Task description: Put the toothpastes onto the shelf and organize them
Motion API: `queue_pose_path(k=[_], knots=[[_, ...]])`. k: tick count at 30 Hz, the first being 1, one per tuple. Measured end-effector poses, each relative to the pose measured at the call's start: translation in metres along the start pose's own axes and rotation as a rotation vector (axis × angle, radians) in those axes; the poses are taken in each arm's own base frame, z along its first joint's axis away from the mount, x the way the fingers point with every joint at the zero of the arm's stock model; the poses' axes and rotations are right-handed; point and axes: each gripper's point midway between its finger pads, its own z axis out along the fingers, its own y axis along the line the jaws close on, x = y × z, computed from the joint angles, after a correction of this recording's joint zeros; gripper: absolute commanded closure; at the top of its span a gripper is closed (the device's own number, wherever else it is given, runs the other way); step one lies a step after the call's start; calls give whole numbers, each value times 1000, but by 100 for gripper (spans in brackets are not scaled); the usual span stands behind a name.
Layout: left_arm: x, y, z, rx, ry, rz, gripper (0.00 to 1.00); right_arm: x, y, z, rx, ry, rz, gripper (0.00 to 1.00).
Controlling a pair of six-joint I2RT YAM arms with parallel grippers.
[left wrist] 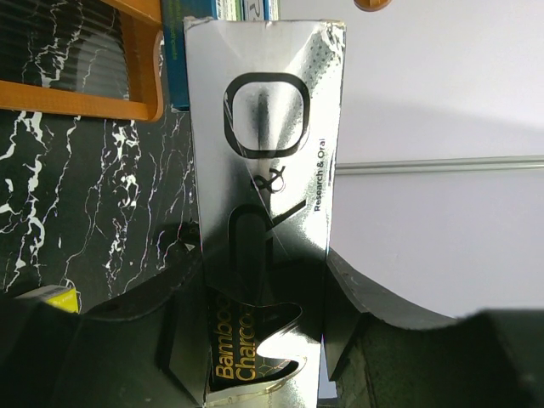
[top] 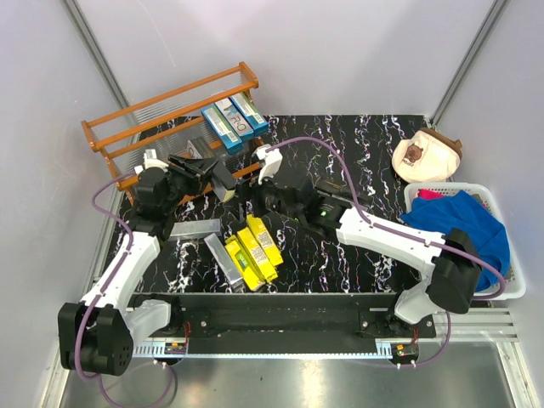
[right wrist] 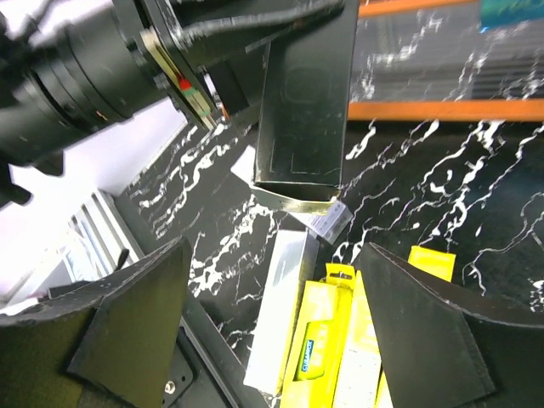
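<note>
Black carton (left wrist: 263, 170) clamped in left end effector (left wrist: 263, 314) — right end effector (right wrist: 274, 255) near

The orange-brown wooden shelf (top: 170, 106) stands at the desk's (top: 365, 263) far left, with three blue-teal cartons (top: 231, 119) side by side at its right end. Just in front, a black-and-silver carton (left wrist: 263, 170) is gripped in the left claw (left wrist: 255, 340). Yellow cartons (top: 255, 246) and two silver-grey cartons (top: 194, 228) lie flat nearer.

— What lies on the black marbled table (top: 357, 246)?
— Right under the right gripper (top: 248, 194), yellow cartons (top: 255, 248). To its left, two silver cartons (top: 194, 228). Beyond it stands the shelf (top: 110, 127).
</note>
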Motion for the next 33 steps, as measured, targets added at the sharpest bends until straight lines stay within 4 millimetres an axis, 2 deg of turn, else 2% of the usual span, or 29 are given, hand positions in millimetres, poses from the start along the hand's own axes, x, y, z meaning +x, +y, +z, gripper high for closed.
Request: queue_pose_path(k=[4,16,22,28,33], knots=[[0,1,1,2,12,13,55,8,0,7,-4,27,-6,12],[4,-12,5,35,86,100,55,-10,7,14,-30,-4,-85,13],[3,-15,3,53,111,85,55,-8,5,16,-27,-6,-110,14],[6,-31,0,113,138,27,55,-1,-5,19,-2,-25,-110,16],[11,-38,-3,148,167,-24,55,-6,-7,26,7,-64,-108,20]])
